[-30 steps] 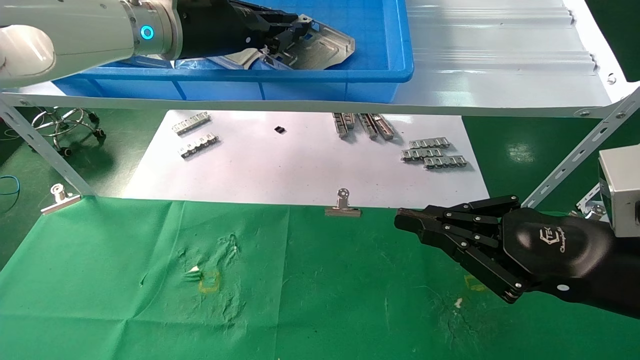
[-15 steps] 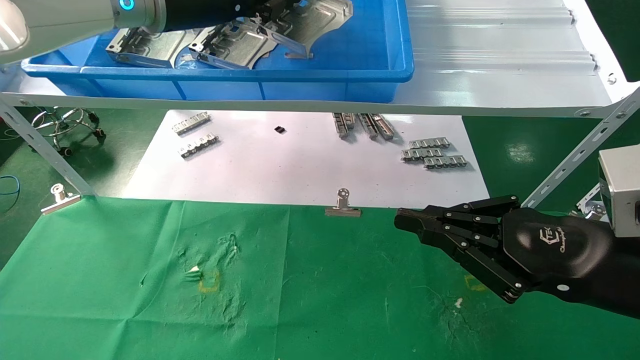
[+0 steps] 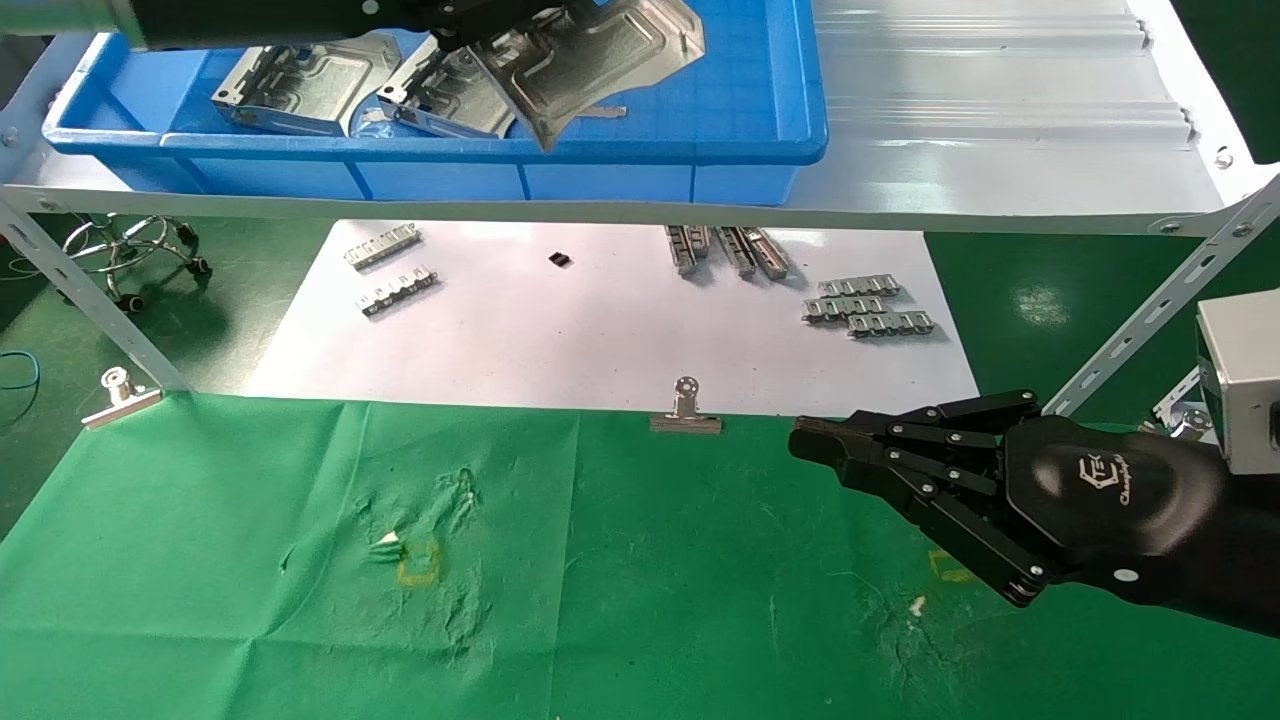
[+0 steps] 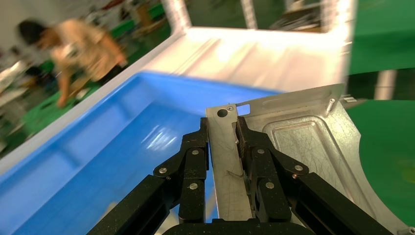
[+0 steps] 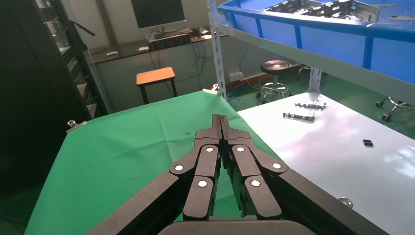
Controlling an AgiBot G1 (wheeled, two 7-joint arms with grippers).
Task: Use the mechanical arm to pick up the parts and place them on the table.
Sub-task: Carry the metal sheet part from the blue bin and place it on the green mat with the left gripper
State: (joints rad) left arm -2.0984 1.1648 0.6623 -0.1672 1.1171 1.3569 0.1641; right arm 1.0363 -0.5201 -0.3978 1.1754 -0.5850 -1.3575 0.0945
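My left gripper (image 4: 222, 128) is shut on the folded edge of a silver stamped part (image 4: 303, 147) and holds it up over the blue bin (image 3: 640, 150) on the shelf; in the head view the held part (image 3: 590, 60) hangs tilted at the top. Two more parts (image 3: 300, 85) lie in the bin. My right gripper (image 3: 805, 440) is shut and empty, high over the green table (image 3: 600, 600) at the right. It also shows in the right wrist view (image 5: 220, 120).
A grey metal shelf (image 3: 1000, 130) carries the bin. Under it a white sheet (image 3: 600, 330) holds small toothed strips (image 3: 865, 305). Binder clips (image 3: 686, 412) pin the cloth's far edge. A yellow mark (image 3: 418, 565) is on the cloth.
My left arm has risen and drawn back, lifting the part out of the bin and tilting it. The right arm has not moved.
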